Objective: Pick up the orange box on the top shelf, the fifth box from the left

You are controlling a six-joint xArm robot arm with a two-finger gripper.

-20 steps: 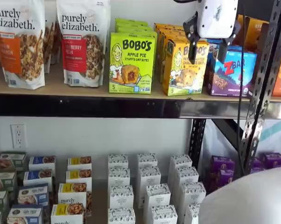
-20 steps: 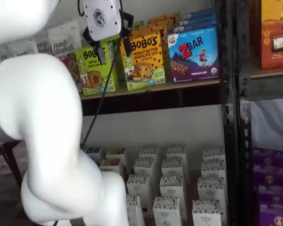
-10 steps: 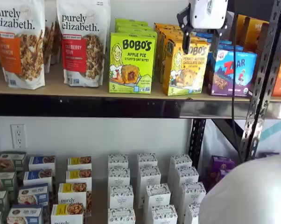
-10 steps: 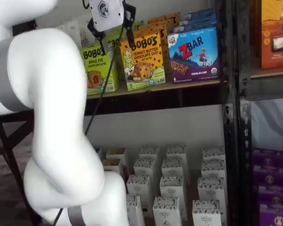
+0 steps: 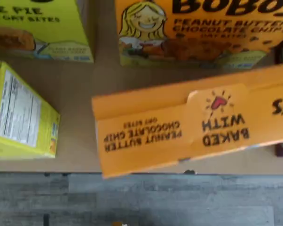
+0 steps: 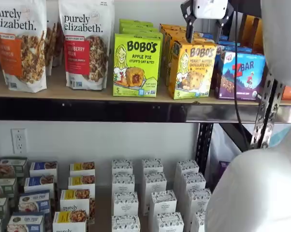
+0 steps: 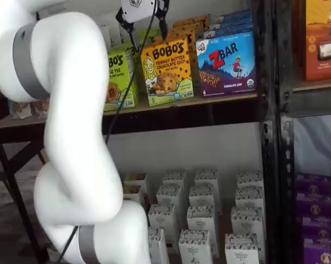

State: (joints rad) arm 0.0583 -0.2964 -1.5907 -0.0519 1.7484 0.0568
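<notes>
Our gripper [image 6: 204, 30] hangs in the upper right of a shelf view with its two black fingers [image 6: 188, 28] spread, a plain gap between them, holding nothing. They sit just above the top edge of the orange Bobo's peanut butter chocolate chip box [image 6: 192, 69]; we cannot tell whether a tip already touches the carton. In the other shelf view the gripper [image 7: 144, 24] shows at the top centre, again spread over the same box [image 7: 166, 71].

The box stands at the front of the top shelf [image 6: 87, 92], about midway across that view, between the lime-green Bobo's apple pie box [image 6: 136, 65] and the blue-purple ZBar box [image 6: 239, 75]. The wrist view shows its top flap [image 5: 188, 127].

We judge the main risk to be a poorly centred descent: a finger landing on the flap would crush or tip the carton. The ZBar box sits just beside it, so a finger might catch that neighbour.
</notes>
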